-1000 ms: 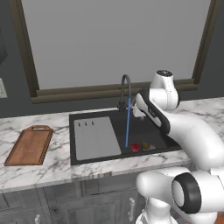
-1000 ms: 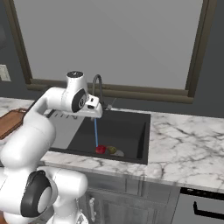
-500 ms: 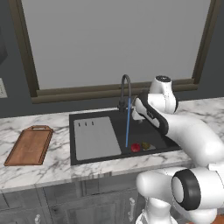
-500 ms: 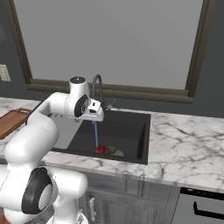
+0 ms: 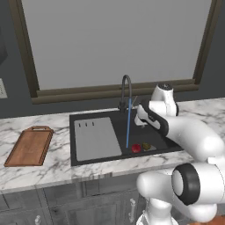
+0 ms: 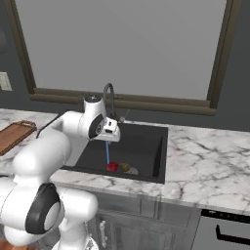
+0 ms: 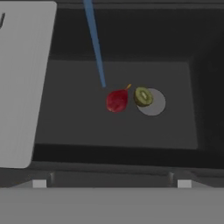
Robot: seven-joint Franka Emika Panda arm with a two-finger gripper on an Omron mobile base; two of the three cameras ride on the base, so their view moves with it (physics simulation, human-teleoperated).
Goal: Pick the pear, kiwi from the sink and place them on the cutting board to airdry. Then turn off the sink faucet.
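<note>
Now the open pincer should go straight down over the red pear, keeping clear of the kiwi just beside it.

— What lies around the basin?
— A white marble countertop with grey veins, running both ways. Behind it, a wide window in a dark brown frame, set in a dark grey wall.
— And below?
— Grey cabinet fronts. At the lower right of the right base view, a pale front with a dark handle, perhaps a dishwasher.
</note>
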